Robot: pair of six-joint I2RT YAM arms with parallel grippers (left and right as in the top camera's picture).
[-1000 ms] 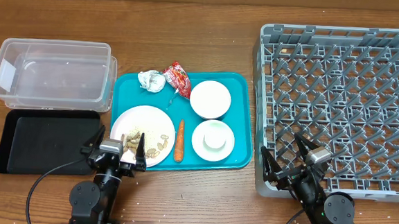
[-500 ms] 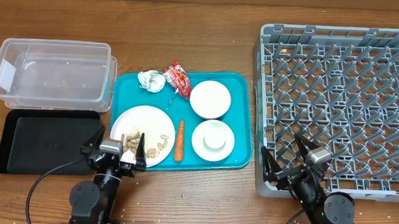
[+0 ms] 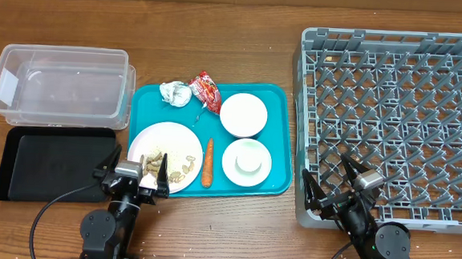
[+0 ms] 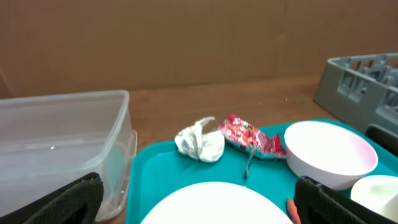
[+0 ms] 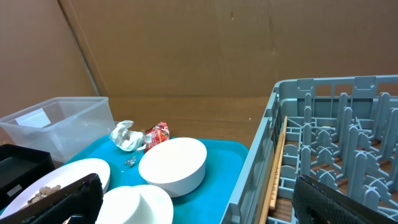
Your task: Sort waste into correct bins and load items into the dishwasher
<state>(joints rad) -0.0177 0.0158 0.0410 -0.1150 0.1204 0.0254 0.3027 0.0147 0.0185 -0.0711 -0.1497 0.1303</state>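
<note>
A teal tray (image 3: 283, 133) holds a white plate (image 3: 174, 142) with food scraps, a carrot (image 3: 208, 162), a white bowl (image 3: 243, 114), an upturned white cup (image 3: 247, 160), a crumpled tissue (image 3: 174, 92) and a red wrapper (image 3: 204, 90). The grey dish rack (image 3: 392, 115) stands to the right. My left gripper (image 3: 132, 172) is open and empty at the plate's near edge; in the left wrist view (image 4: 199, 202) the plate (image 4: 211, 202), tissue (image 4: 200, 143) and wrapper (image 4: 252, 137) lie ahead. My right gripper (image 3: 330, 182) is open and empty over the rack's front left corner, and also shows in the right wrist view (image 5: 199, 199).
A clear plastic bin (image 3: 61, 85) stands at the left, with a black tray bin (image 3: 52, 163) in front of it. A wooden stick (image 5: 277, 168) lies along the inside of the rack's left wall (image 5: 252, 168). Bare wooden table surrounds everything.
</note>
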